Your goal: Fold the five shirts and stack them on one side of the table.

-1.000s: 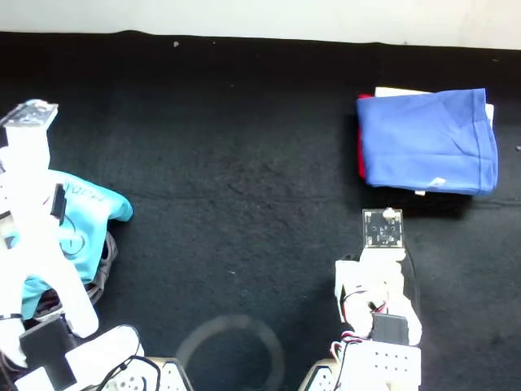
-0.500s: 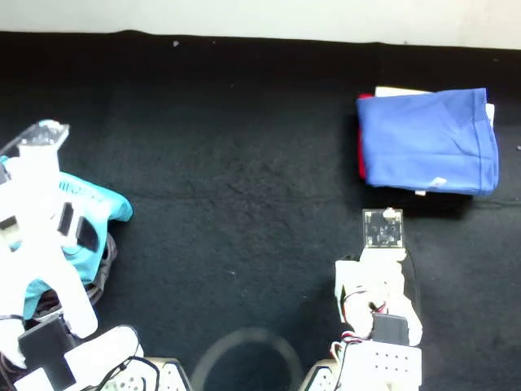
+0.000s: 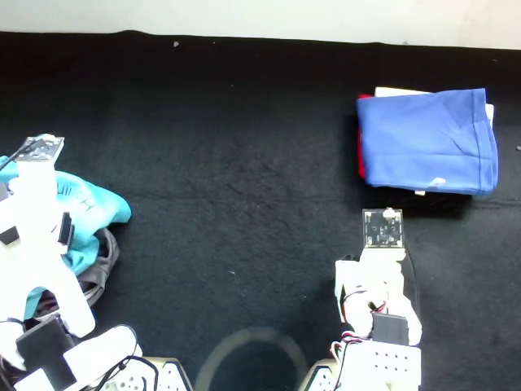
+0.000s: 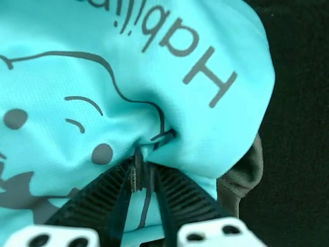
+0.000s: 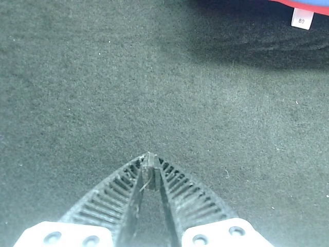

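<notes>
A crumpled turquoise shirt (image 3: 94, 204) with a printed drawing lies at the table's left edge, on top of a grey shirt (image 3: 102, 269). My left arm (image 3: 37, 236) stands over this pile. My left gripper (image 4: 144, 167) is shut, pinching a fold of the turquoise shirt (image 4: 154, 77), with the grey shirt (image 4: 241, 175) showing beside it. At the back right sits a folded stack with a blue shirt (image 3: 427, 138) on top, and a red edge (image 3: 361, 155) and a white edge (image 3: 399, 92) below. My right gripper (image 5: 149, 167) is shut and empty, low over the cloth short of the stack.
A black cloth (image 3: 244, 163) covers the whole table, with a pale wall along its far edge. My right arm (image 3: 383, 269) rests at the near centre-right. A white size label (image 5: 299, 20) hangs from the stack's near edge.
My left arm has drawn back toward its base and come down over the turquoise shirt, which has shifted slightly. The right arm and the stack have not moved.
</notes>
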